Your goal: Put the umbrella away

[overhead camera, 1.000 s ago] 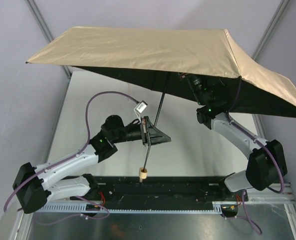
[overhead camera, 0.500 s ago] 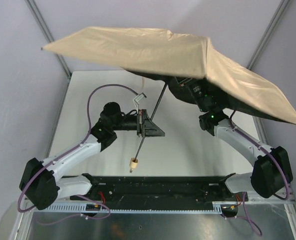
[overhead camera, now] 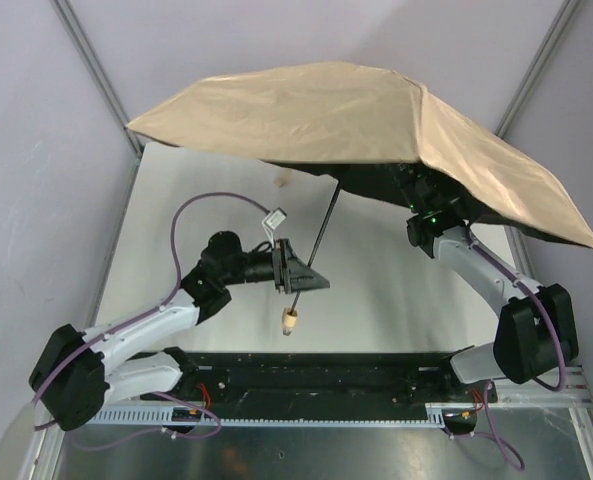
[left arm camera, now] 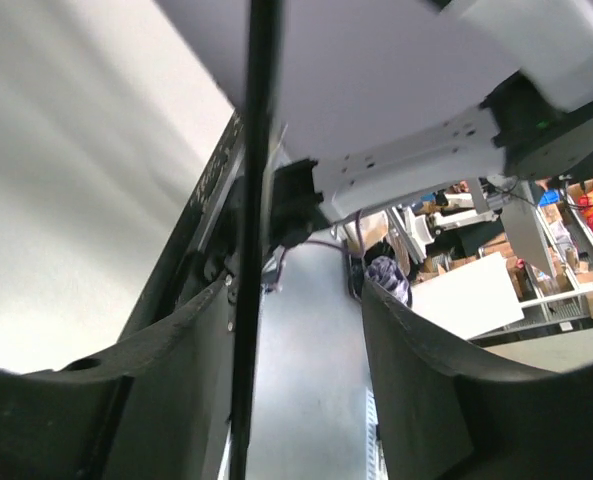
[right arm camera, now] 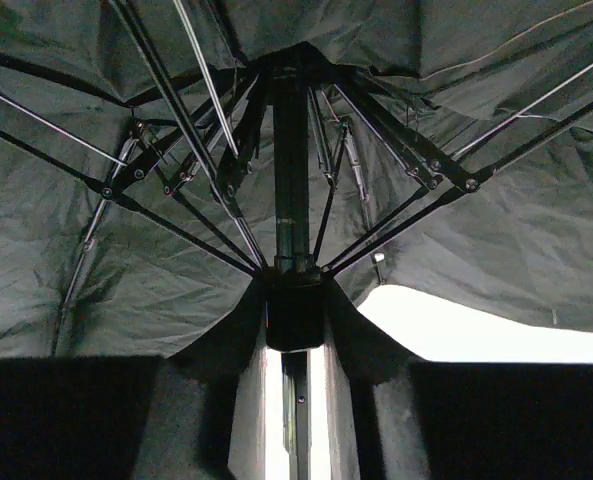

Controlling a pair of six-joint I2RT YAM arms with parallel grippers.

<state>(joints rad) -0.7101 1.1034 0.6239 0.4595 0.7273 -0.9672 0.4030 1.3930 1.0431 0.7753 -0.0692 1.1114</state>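
Observation:
The umbrella (overhead camera: 356, 110) hangs open above the table, its beige canopy spread wide and sagging at the right. Its thin black shaft (overhead camera: 318, 232) slants down to the pale wooden handle (overhead camera: 290, 320). My left gripper (overhead camera: 294, 270) stands open around the shaft. In the left wrist view the shaft (left arm camera: 256, 150) runs close along one finger of that gripper (left arm camera: 296, 300), with a wide gap to the other. My right gripper (right arm camera: 294, 300) is shut on the umbrella's black runner (right arm camera: 294, 325) under the ribs. The canopy hides it in the top view.
The white table (overhead camera: 176, 200) lies below the umbrella. A black rail (overhead camera: 316, 375) with the arm bases runs along its near edge. Grey frame posts (overhead camera: 96, 70) and pale walls stand close to the canopy's edges on both sides.
My left gripper has opened off the shaft. The canopy has drawn in from the left and domed up. The handle has swung slightly right.

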